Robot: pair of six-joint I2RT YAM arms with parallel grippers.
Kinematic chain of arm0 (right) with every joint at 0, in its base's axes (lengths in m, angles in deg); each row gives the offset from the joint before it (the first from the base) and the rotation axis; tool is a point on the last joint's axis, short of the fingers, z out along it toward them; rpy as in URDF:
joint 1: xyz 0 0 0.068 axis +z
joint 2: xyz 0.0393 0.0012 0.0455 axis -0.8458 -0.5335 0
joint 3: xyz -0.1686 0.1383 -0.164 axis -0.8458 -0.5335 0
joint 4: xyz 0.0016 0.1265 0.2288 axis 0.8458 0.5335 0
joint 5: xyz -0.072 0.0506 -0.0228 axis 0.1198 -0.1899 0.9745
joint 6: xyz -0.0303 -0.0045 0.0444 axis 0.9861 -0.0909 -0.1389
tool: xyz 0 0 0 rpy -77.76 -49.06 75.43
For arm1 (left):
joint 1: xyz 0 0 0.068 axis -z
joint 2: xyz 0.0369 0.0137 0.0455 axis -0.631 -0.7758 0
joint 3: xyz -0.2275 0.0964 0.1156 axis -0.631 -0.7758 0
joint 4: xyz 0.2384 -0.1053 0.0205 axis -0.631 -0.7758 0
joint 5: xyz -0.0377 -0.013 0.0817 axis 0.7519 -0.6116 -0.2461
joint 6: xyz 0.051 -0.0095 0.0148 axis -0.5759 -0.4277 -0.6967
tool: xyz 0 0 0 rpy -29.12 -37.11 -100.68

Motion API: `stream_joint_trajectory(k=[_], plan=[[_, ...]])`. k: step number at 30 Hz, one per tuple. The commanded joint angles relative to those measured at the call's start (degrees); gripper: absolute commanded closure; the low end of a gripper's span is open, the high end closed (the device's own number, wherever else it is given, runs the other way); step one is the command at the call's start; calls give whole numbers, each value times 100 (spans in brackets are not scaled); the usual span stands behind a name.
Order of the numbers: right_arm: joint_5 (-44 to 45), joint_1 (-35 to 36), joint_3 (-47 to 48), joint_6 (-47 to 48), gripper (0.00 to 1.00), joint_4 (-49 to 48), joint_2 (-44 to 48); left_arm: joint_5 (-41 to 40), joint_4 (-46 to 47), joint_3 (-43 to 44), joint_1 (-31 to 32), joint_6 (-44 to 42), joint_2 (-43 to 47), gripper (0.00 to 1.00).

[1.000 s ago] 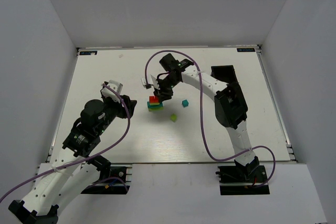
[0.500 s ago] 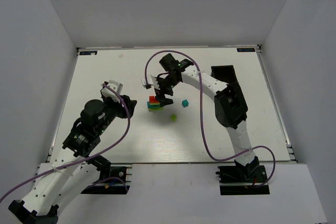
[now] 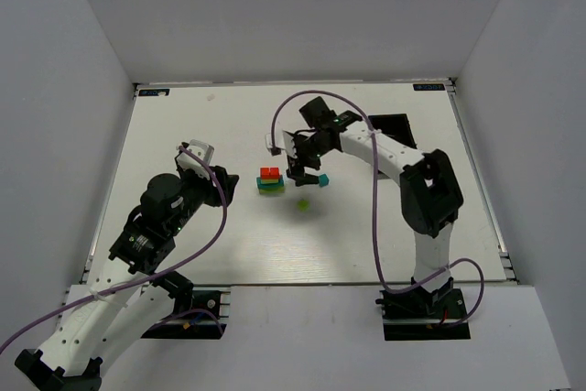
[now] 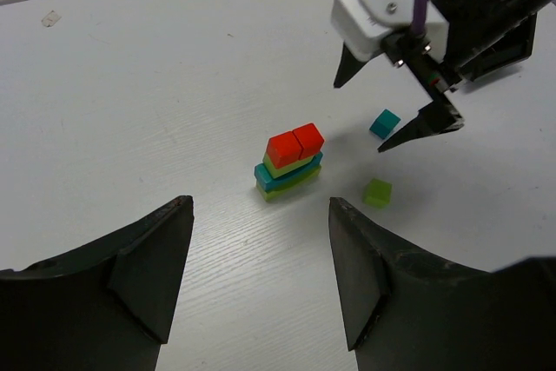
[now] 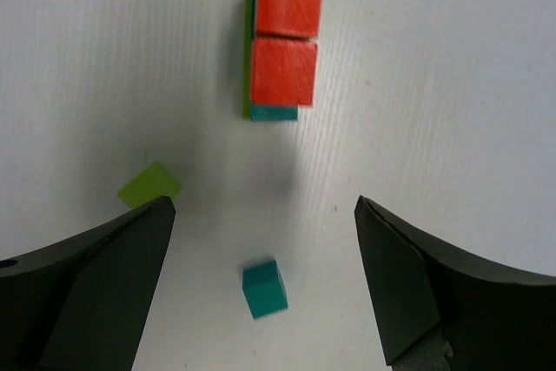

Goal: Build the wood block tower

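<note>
wood block tower: two red cubes on lime, teal bars | left gripper released | right gripper released

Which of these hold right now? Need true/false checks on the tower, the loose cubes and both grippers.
1. Two red cubes sit side by side on top of the tower. True.
2. The right gripper is shut on the teal cube. False: its jaws are open and hold nothing, and the teal cube lies on the table, apart from the tower.
3. The lime-green cube is stacked on the tower. False: it lies loose on the table, beside the tower.
4. The left gripper is open and empty. True.
</note>
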Motion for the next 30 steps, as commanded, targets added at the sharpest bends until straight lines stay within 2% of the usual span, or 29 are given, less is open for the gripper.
stream_joint_trajectory(k=[1,5,8,9,11,12,14,15,17,18,19,20,21,22,23,25,26,27,30], plan=[[218,-152,-375,-262,10,-538,525,-74,1,-30,-29,-2,-2,26],[561,-345,-955,-596,10,-1222,937,-74,-52,-30,-29,-2,-54,26],[825,-477,-1553,-843,10,-1900,1255,-74,-52,-30,-29,-2,-169,33],[851,-503,-1710,-921,10,-1996,1290,-74,9,-30,-29,-2,-238,48],[729,-583,-1791,-931,10,-2006,1325,-13,10,-83,-29,-2,-388,68],[598,-644,-1782,-905,10,-1928,1317,-13,10,-83,-29,-2,-441,85],[222,-705,-1835,-581,20,-1770,1317,-13,10,-83,-29,-2,-624,96],[132,-758,-1852,-275,35,-1551,1308,-13,10,-83,-29,-2,-695,98],[-131,-802,-1896,130,68,-1445,1290,-13,10,-83,-29,-2,-853,98],[-202,-863,-1914,254,75,-1383,1290,-13,-42,-22,-29,-2,-1011,96],[-264,-916,-1923,708,80,-1312,1281,-13,-104,-21,-29,-2,-1082,80],[-369,-934,-1914,852,82,-1120,1255,-13,-105,31,-29,-2,-1083,71],[-483,-1039,-1923,1010,82,-1058,1246,-13,-105,31,-29,-2,-1152,51],[-571,-1066,-1914,1307,82,-996,1229,-13,-105,31,-29,-2,-1153,43],[-633,-1092,-1862,1632,77,-752,1150,-13,-105,31,-29,-2,-1153,37],[-791,-1189,-1704,2194,66,-435,1062,-13,-105,31,-29,-2,-1039,31],[-818,-1198,-1564,2294,51,-328,949,-13,-105,31,-29,-2,-1039,31],[-853,-1224,-1354,2608,47,186,791,-13,-105,-21,-29,-2,-1039,30],[-810,-1216,-1132,2936,42,472,456,48,-105,-21,-29,-2,-977,30]])
